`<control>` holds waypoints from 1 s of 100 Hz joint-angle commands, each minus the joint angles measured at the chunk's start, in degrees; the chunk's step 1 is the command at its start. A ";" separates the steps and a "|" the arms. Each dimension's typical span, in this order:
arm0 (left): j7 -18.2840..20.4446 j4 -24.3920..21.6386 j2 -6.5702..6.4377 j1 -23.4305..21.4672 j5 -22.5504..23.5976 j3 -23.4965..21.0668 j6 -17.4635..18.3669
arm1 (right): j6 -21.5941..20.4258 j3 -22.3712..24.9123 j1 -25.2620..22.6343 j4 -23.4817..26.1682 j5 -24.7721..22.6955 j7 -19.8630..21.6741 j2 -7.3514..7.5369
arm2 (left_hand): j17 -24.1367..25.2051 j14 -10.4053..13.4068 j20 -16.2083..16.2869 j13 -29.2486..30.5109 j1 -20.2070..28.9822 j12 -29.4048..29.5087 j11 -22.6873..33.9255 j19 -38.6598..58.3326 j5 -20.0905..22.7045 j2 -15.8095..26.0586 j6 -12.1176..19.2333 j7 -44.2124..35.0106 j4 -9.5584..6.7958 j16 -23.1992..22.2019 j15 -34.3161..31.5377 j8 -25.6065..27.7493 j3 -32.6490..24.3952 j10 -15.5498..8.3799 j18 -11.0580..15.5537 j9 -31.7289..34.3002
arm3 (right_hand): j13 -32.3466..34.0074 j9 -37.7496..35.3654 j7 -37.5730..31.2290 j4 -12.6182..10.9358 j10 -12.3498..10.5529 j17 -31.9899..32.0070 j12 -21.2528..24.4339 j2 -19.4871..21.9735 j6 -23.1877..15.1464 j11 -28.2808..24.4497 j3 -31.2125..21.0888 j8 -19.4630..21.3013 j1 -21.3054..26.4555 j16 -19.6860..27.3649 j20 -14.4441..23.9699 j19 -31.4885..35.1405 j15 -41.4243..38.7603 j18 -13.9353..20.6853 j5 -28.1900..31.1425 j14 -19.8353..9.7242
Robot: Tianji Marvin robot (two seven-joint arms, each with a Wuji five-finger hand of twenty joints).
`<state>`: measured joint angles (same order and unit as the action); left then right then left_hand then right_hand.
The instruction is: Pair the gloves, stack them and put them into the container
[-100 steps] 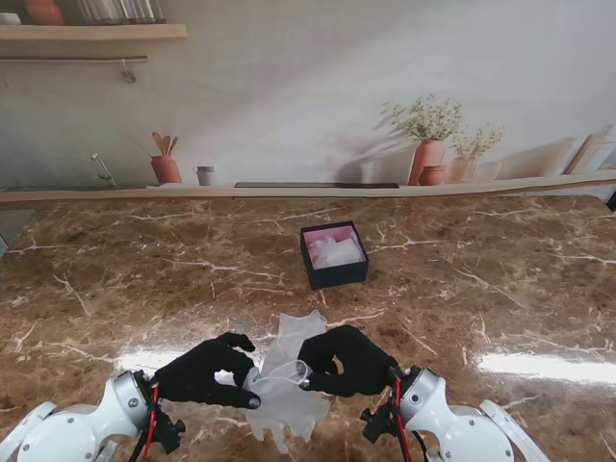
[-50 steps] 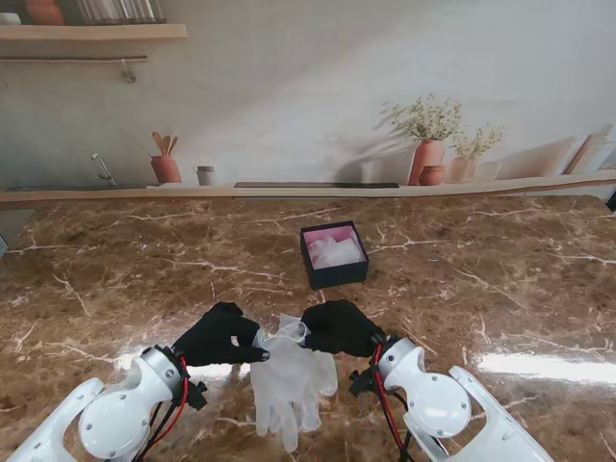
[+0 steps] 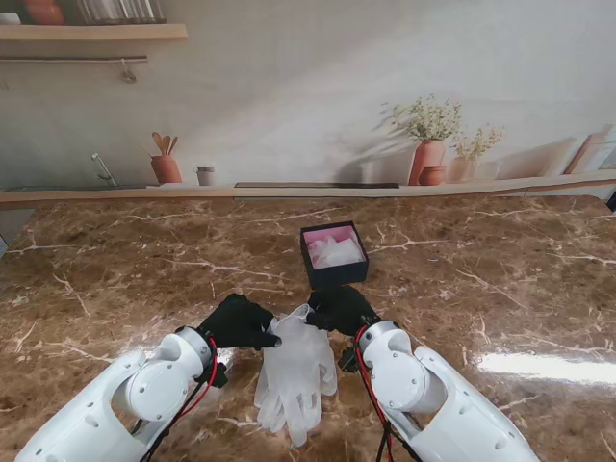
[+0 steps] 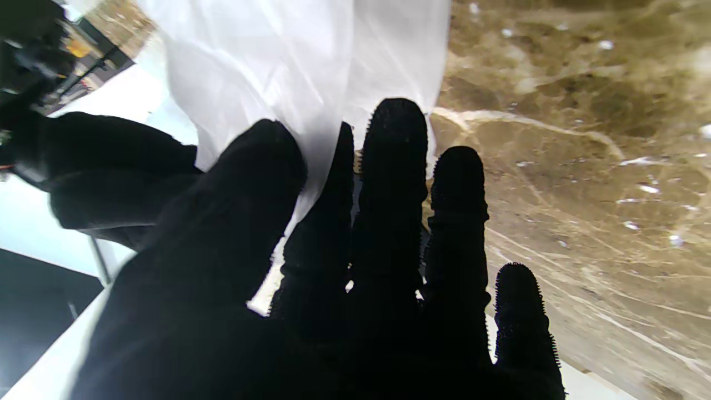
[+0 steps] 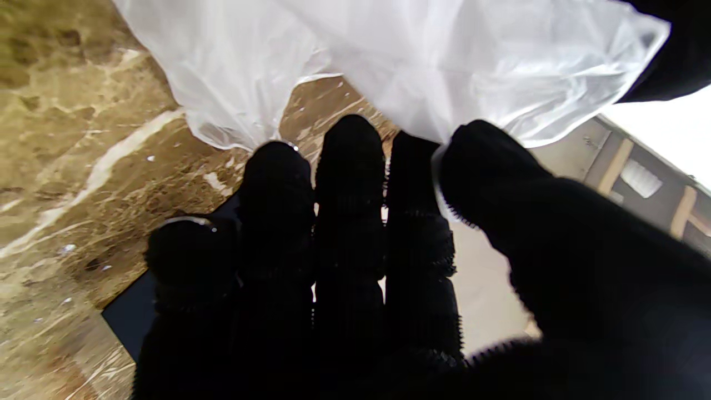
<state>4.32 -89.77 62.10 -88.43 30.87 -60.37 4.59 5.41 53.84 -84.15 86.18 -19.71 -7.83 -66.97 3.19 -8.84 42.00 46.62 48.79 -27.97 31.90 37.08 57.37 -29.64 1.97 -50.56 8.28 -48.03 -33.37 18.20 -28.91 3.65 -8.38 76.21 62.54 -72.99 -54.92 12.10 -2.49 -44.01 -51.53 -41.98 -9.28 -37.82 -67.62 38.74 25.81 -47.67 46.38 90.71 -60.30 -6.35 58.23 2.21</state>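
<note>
Gloves: stand view; translucent white, stacked together, hanging between the two hands with the cuff end up at the hands and the fingers trailing toward the robot over the marble table.
Left hand: stand view; black-gloved, on the left of the cuff, fingers closed onto the cuff edge.
Right hand: stand view; black-gloved, on the right of the cuff, fingers closed onto the opposite edge; the two hands sit near each other with the cuff spanning the space between.
Container: stand view; dark box with a pink lining, white material already inside, standing on the table farther from the robot than the hands, just beyond the right hand.
Backdrop: stand view; printed wall with a shelf, a terracotta vase of dried flowers.
Left wrist view: thumb pressed against the index finger with white glove film pinched between them; remaining fingers straight and close together; marble beyond.
Left wrist view, other hand: the right hand appears dark and blurred beside the film.
Right wrist view: thumb meets the index finger on the edge of the white film; other fingers extended side by side.
Right wrist view, box: a dark corner of the container shows behind the fingers on the marble.
</note>
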 commanded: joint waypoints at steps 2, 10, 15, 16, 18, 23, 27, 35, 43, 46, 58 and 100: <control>-1.12 1.31 0.71 0.36 0.79 0.67 -1.66 | 2.20 -0.35 -0.57 0.08 -1.11 0.08 -0.89 | 0.68 0.28 0.50 1.68 -1.37 -0.97 2.07 2.12 0.00 -1.51 -0.23 -0.64 1.14 -0.92 -2.53 0.42 -2.67 1.08 1.27 4.11 | 2.80 -2.06 -1.96 -1.16 0.15 -1.38 0.95 -0.03 -1.68 -0.80 -2.48 -1.05 -0.19 0.14 -1.13 3.80 -1.39 1.45 -0.04 -0.49; -2.03 2.16 0.84 1.16 2.20 1.55 -3.17 | 4.93 -1.08 -0.34 0.00 -2.15 -1.14 -1.26 | 0.76 0.22 0.65 1.80 -1.87 -1.54 2.82 2.70 0.11 -1.81 -0.36 -0.71 1.44 -1.02 -2.98 0.38 -3.85 1.11 1.21 3.96 | 2.91 -2.11 -1.88 -1.18 0.26 -1.61 1.14 -0.05 -1.70 -0.84 -2.45 -1.53 -0.42 0.23 -1.33 3.91 -1.49 1.63 -0.11 -0.48; -2.57 2.61 0.87 1.55 3.22 1.99 -3.86 | 6.17 -1.49 -0.18 -0.11 -2.44 -1.43 -1.40 | 0.67 0.52 0.63 1.99 -2.04 -1.65 3.01 2.80 0.14 -1.80 -0.32 -0.76 1.52 -1.05 -3.13 0.41 -3.92 0.94 1.27 4.06 | 2.95 -2.20 -1.91 -1.19 0.32 -1.68 1.27 0.02 -1.45 -0.87 -2.34 -1.85 -0.57 0.26 -1.46 4.01 -1.61 1.75 -0.10 -0.39; -2.68 2.71 0.88 1.64 3.38 2.07 -3.96 | 6.41 -1.57 -0.16 -0.12 -2.51 -1.47 -1.41 | 0.66 0.51 0.63 2.00 -2.03 -1.69 3.09 2.84 0.15 -1.86 -0.41 -0.80 1.52 -1.05 -3.15 0.44 -3.97 1.00 1.30 4.08 | 2.96 -2.21 -1.89 -1.21 0.32 -1.70 1.29 0.03 -1.42 -0.88 -2.33 -1.92 -0.58 0.27 -1.48 4.04 -1.63 1.77 -0.12 -0.38; -2.83 2.89 0.90 1.80 3.61 2.22 -4.18 | 6.86 -1.73 -0.12 -0.13 -2.68 -1.52 -1.44 | 0.64 0.47 0.63 2.06 -1.97 -1.76 3.22 2.88 0.16 -1.89 -0.47 -0.83 1.50 -1.06 -3.19 0.48 -4.09 1.05 1.32 4.13 | 2.99 -2.22 -1.87 -1.21 0.33 -1.76 1.36 0.07 -1.45 -0.89 -2.26 -2.12 -0.68 0.29 -1.54 4.10 -1.69 1.82 -0.10 -0.39; -2.98 3.17 0.92 2.12 4.04 2.57 -4.96 | 7.63 -2.13 -0.03 -0.23 -3.35 -1.77 -1.47 | 0.67 0.48 0.61 2.00 -2.04 -1.94 3.48 2.96 0.11 -1.91 -0.52 -0.88 1.51 -1.08 -3.25 0.55 -4.30 1.06 1.31 4.04 | 3.07 -2.25 -1.86 -1.20 0.30 -1.86 1.44 0.12 -1.50 -0.89 -2.11 -2.32 -0.87 0.33 -1.61 4.18 -1.75 1.90 -0.11 -0.41; -3.37 3.58 0.97 2.45 4.50 2.91 -5.35 | 8.00 -2.46 0.10 -0.48 -3.94 -2.14 -1.53 | 0.68 0.50 0.58 1.98 -2.19 -2.03 3.57 2.99 0.08 -1.81 -0.32 -0.90 1.55 -1.10 -3.30 0.60 -4.37 0.99 1.32 3.95 | 3.14 -2.31 -1.86 -1.24 0.21 -1.97 1.57 0.25 -1.68 -0.87 -2.02 -2.57 -1.03 0.38 -1.73 4.23 -1.79 2.02 -0.09 -0.56; -4.51 4.50 1.20 3.16 5.03 3.75 -6.19 | 8.90 -2.94 0.40 -0.88 -4.23 -2.60 -1.72 | 0.64 0.24 0.52 1.67 -2.51 -2.10 3.42 3.12 -0.16 -1.48 0.02 -0.63 1.70 -1.19 -3.38 0.42 -4.26 0.60 1.37 3.71 | 3.12 -2.35 -2.07 -1.27 0.20 -1.98 1.79 0.34 -1.67 -0.93 -1.82 -2.92 -0.99 0.52 -1.98 4.31 -1.83 2.17 -0.12 -0.60; -6.94 5.77 1.69 4.09 5.92 4.97 -7.47 | 10.58 -3.58 0.90 -1.26 -5.00 -3.10 -1.91 | 0.57 -0.52 1.03 1.84 -2.55 -2.47 3.25 4.71 0.20 -1.50 0.07 -0.49 1.87 -1.75 -4.22 -0.43 -3.80 0.38 1.22 3.76 | 3.12 -2.34 -2.18 -1.26 0.20 -1.95 1.88 0.48 -1.65 -0.98 -1.67 -3.06 -1.00 0.57 -2.11 4.37 -1.91 2.21 -0.19 -0.59; -7.43 6.23 1.78 4.54 6.29 5.39 -7.74 | 11.27 -3.88 1.16 -1.44 -5.54 -3.34 -1.97 | 0.58 -0.46 1.16 1.85 -2.74 -2.59 3.16 5.28 0.21 -1.51 0.35 -0.37 1.95 -1.80 -4.30 -0.90 -3.55 0.11 1.09 3.62 | 3.12 -2.36 -2.22 -1.26 0.18 -1.98 1.90 0.47 -1.65 -1.01 -1.62 -3.09 -1.00 0.58 -2.15 4.40 -1.95 2.25 -0.20 -0.63; -7.96 7.38 2.08 5.92 6.26 6.81 -9.25 | 14.07 -5.01 2.20 -2.22 -7.45 -3.94 -2.15 | 0.81 -1.60 -0.36 -1.25 -3.42 -2.84 0.81 4.82 -2.05 -1.25 0.54 1.93 2.03 -1.92 -3.00 -4.74 0.07 -0.32 0.25 -0.49 | 3.18 -2.30 -2.51 -1.35 0.06 -2.20 2.00 0.56 -1.91 -1.17 -1.49 -3.08 -1.16 0.66 -2.42 4.50 -2.15 2.65 -0.31 -0.95; -4.68 4.69 1.11 3.67 7.90 4.51 -11.61 | 19.08 -4.62 0.91 0.26 -17.60 -2.53 -0.12 | 1.16 -0.59 -2.24 -26.59 -11.81 11.91 -16.07 -11.56 -24.94 5.01 -7.70 37.32 -2.36 18.17 20.68 -7.47 -1.35 1.85 0.83 -46.31 | -9.56 16.16 31.03 -7.19 -0.70 5.75 12.58 8.03 5.81 9.68 15.05 -0.21 -10.28 8.43 -6.70 -4.65 14.62 6.43 -12.22 -2.18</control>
<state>0.91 -85.20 63.49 -83.55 38.44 -55.49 -6.86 23.93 48.64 -81.98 85.52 -36.63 -10.72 -67.74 3.86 -9.48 41.80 23.35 38.43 -18.48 17.18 29.06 35.13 -26.31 -4.32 -15.49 7.34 -33.02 -16.04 11.91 -32.41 5.35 -8.99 34.48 55.76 -61.45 -30.03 7.63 -2.48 -39.61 -40.82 -35.36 -4.95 -30.42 -55.67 37.34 19.13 -41.18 40.89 87.61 -48.96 -2.84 49.99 1.35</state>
